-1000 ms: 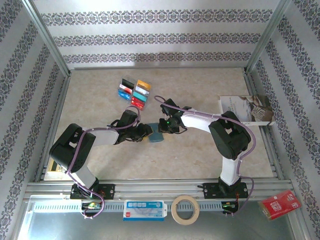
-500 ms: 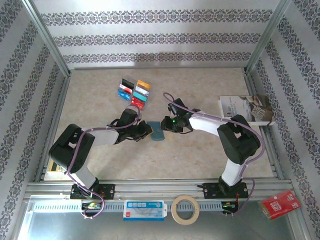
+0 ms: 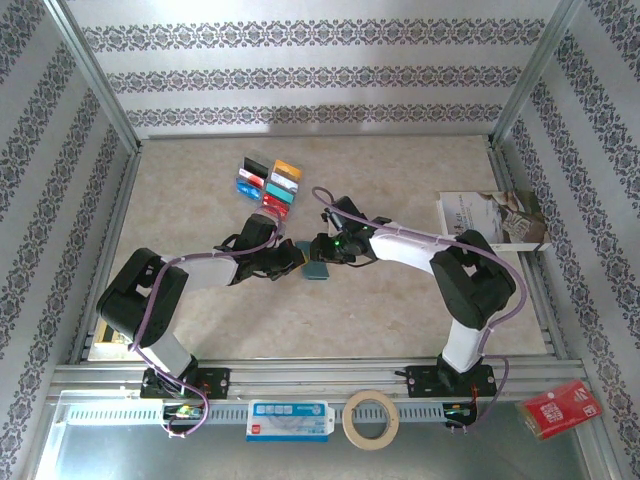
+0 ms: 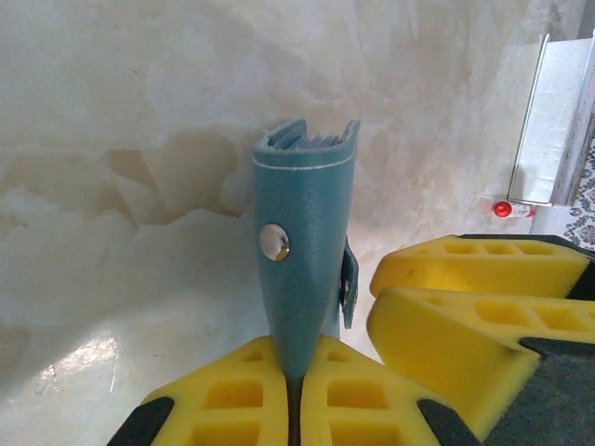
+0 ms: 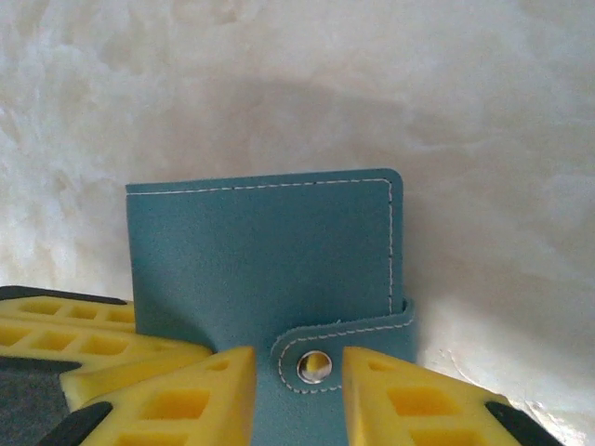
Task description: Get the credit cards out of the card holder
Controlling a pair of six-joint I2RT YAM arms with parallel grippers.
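Observation:
The slate-blue card holder (image 3: 318, 268) lies mid-table, folded, its snap strap fastened. In the left wrist view the card holder (image 4: 302, 242) stands on edge, and my left gripper (image 4: 297, 348) is shut on its near edge. My left gripper (image 3: 290, 262) sits at its left side. In the right wrist view my right gripper (image 5: 297, 358) is open, one yellow finger (image 5: 186, 395) on each side of the snap tab on the card holder (image 5: 260, 251). My right gripper (image 3: 326, 248) is at its far right. Several credit cards (image 3: 268, 183) lie in rows behind.
A white-and-brown booklet (image 3: 495, 220) lies at the right edge. A red packet (image 3: 560, 410), a tape roll (image 3: 371, 419) and a white labelled box (image 3: 288, 420) rest on the front rail. A metal frame post (image 4: 558, 121) stands beyond the card holder.
My right gripper drew back to the right half a second ago and has now returned to the card holder. The left gripper has closed on the card holder, barely moving.

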